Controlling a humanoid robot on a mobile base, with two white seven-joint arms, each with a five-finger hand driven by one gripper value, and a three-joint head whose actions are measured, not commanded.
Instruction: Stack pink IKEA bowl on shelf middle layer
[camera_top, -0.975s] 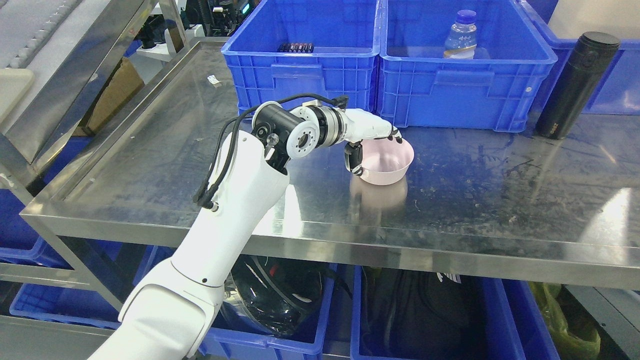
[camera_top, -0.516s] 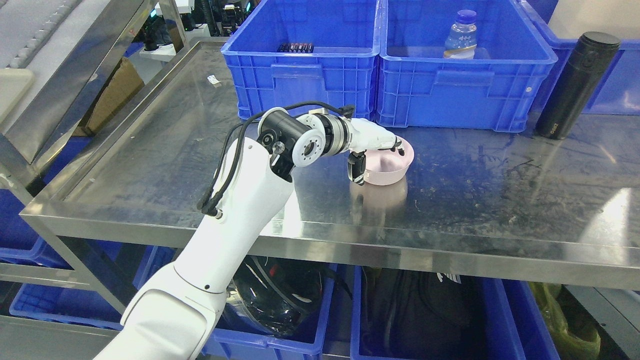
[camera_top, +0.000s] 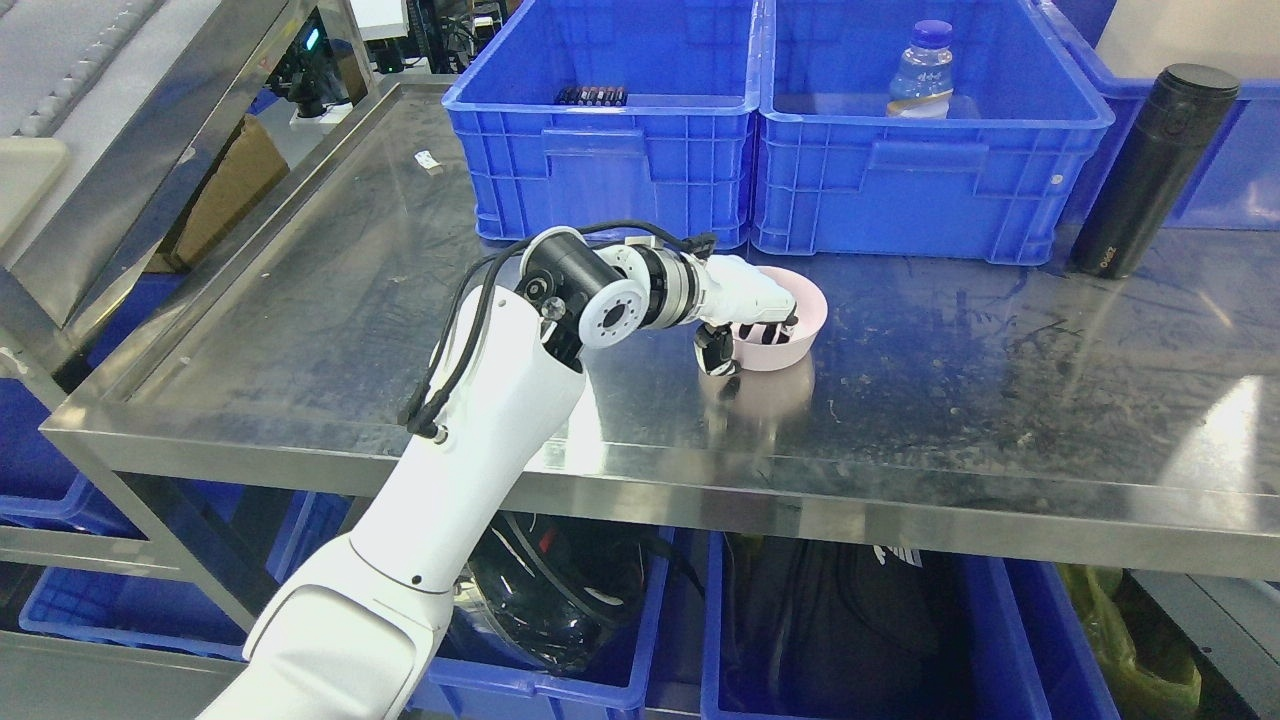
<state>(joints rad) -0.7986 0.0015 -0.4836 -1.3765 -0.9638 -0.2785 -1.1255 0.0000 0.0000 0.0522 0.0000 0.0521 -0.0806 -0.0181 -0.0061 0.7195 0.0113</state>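
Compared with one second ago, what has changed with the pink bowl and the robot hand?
The left hand has closed on the round pink plastic bowl, which still sits level on the steel shelf surface. Its fingers now grip the near rim. The two blue plastic crates, clear water bottle and black flask stayed put.

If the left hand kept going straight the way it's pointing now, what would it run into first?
The left hand points rightward with its fingers already over the rim of the pink bowl, so it would push into the bowl first. Beyond that the steel shelf looks bare, though depth is unclear.
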